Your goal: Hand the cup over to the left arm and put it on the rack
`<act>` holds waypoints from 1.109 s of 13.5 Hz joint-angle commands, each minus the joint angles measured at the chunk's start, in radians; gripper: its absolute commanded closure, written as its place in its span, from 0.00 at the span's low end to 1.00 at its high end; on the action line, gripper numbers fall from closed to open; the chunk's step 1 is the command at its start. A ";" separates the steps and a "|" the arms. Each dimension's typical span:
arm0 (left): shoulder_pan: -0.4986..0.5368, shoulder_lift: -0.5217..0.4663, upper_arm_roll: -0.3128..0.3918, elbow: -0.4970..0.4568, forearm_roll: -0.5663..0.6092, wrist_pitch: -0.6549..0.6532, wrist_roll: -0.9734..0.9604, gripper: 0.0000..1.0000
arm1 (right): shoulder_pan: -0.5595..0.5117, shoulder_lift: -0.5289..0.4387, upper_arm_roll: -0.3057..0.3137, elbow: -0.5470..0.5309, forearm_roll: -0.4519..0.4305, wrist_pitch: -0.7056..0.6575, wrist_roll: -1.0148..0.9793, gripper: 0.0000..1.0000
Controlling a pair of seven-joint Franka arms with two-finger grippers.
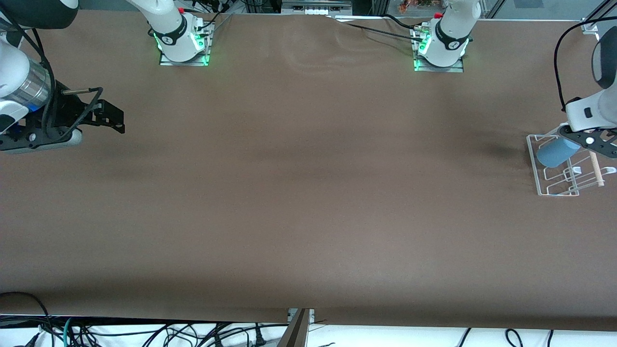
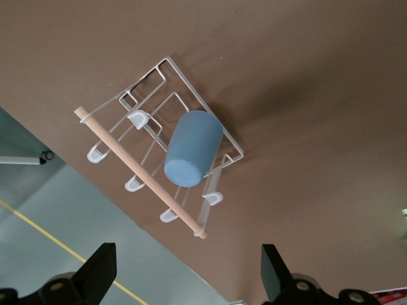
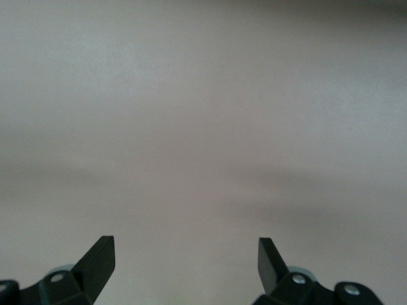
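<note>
One light-blue cup (image 1: 557, 152), plain, handleless and unlabelled, is lying tilted on the white wire rack (image 1: 542, 183) near the table edge at the left arm's end, the left gripper (image 1: 589, 142) hanging well above it. The right gripper (image 1: 112, 117) is waiting over the right arm's end. In the left wrist view, the cup (image 2: 193, 148) is resting between the loops beside the wooden rod (image 2: 137, 170), fingers (image 2: 102, 270) spread and holding nothing. In the right wrist view, spread fingers (image 3: 103, 258) are framing only bare tabletop (image 3: 203, 127)

A brown worktop (image 1: 299, 193) carries the rack (image 1: 559, 185), which stands at the left arm's end. The two arm bases are mounted along the edge farthest from the front camera.
</note>
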 commanded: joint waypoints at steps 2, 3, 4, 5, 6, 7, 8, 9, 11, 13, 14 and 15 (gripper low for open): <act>-0.063 0.011 0.004 0.132 -0.128 -0.153 -0.157 0.00 | -0.004 -0.002 0.002 0.015 0.000 -0.015 -0.012 0.01; -0.069 0.011 0.005 0.156 -0.187 -0.172 -0.195 0.00 | -0.002 -0.002 0.002 0.015 0.000 -0.015 -0.012 0.01; -0.081 0.008 0.008 0.175 -0.241 -0.180 -0.241 0.00 | -0.002 -0.002 0.002 0.015 0.000 -0.015 -0.012 0.01; -0.096 0.005 0.014 0.193 -0.277 -0.183 -0.270 0.00 | -0.004 -0.002 0.002 0.015 0.000 -0.015 -0.012 0.01; -0.115 0.005 0.014 0.219 -0.300 -0.199 -0.283 0.00 | -0.004 -0.002 0.002 0.015 0.000 -0.015 -0.011 0.01; -0.133 0.008 0.014 0.247 -0.323 -0.219 -0.295 0.00 | -0.002 -0.002 0.002 0.015 0.000 -0.015 -0.012 0.01; -0.142 0.009 0.016 0.265 -0.350 -0.224 -0.312 0.00 | -0.004 -0.002 0.002 0.015 0.000 -0.015 -0.012 0.01; -0.150 0.008 0.016 0.268 -0.382 -0.226 -0.339 0.00 | -0.004 -0.002 0.002 0.015 0.000 -0.015 -0.012 0.01; -0.182 0.003 0.025 0.270 -0.476 -0.226 -0.494 0.00 | -0.004 -0.002 0.002 0.015 0.000 -0.015 -0.012 0.01; -0.247 0.003 0.062 0.284 -0.508 -0.229 -0.666 0.00 | -0.004 -0.002 0.002 0.015 0.000 -0.015 -0.012 0.01; -0.267 0.003 0.080 0.290 -0.504 -0.230 -0.665 0.00 | -0.004 -0.002 0.002 0.015 0.000 -0.015 -0.012 0.01; -0.305 0.003 0.124 0.293 -0.501 -0.229 -0.663 0.00 | -0.004 -0.002 0.002 0.015 0.000 -0.015 -0.012 0.01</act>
